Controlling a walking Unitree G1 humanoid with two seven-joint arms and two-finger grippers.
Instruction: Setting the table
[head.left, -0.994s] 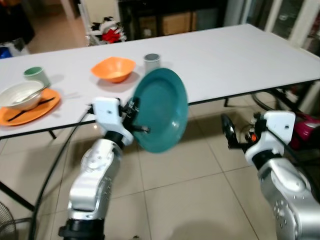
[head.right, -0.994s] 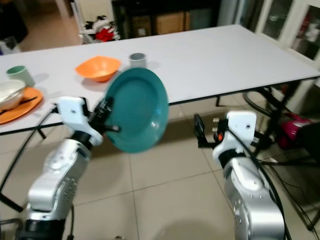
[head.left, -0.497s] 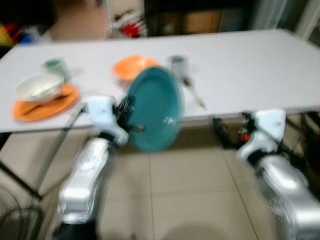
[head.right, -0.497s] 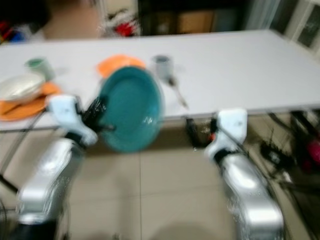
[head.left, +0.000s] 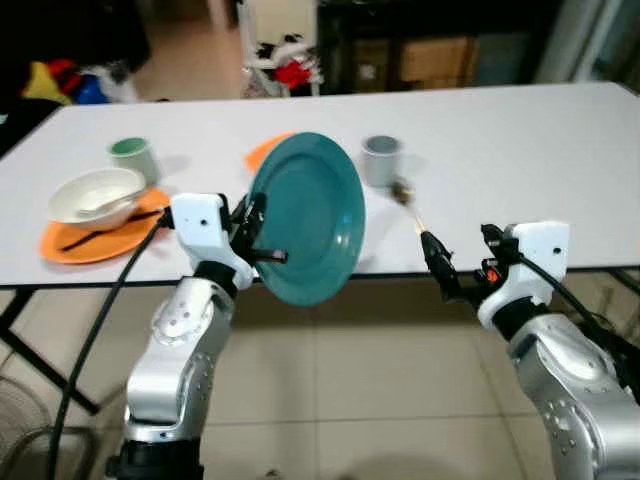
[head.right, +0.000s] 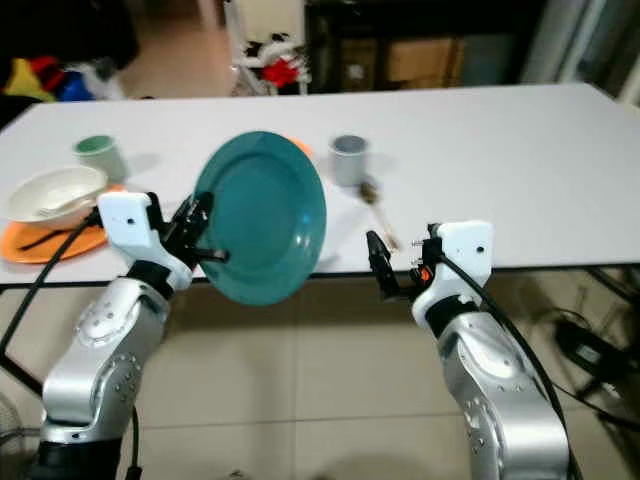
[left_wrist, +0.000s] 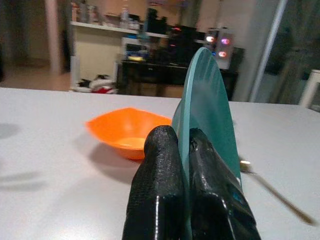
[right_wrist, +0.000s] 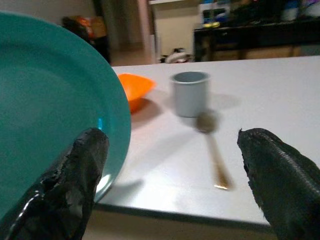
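The teal plate (head.left: 305, 218), pinched on edge by the closed left pincer (head.left: 262, 240), hangs upright off the table's (head.left: 520, 140) near edge, not yet laid down, while the right pincer (right_wrist: 175, 175) gapes empty.

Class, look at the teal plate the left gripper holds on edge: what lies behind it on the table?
Behind the teal plate sits an orange bowl; from the head views the plate covers all but its rim. The left gripper pinches the plate's edge.
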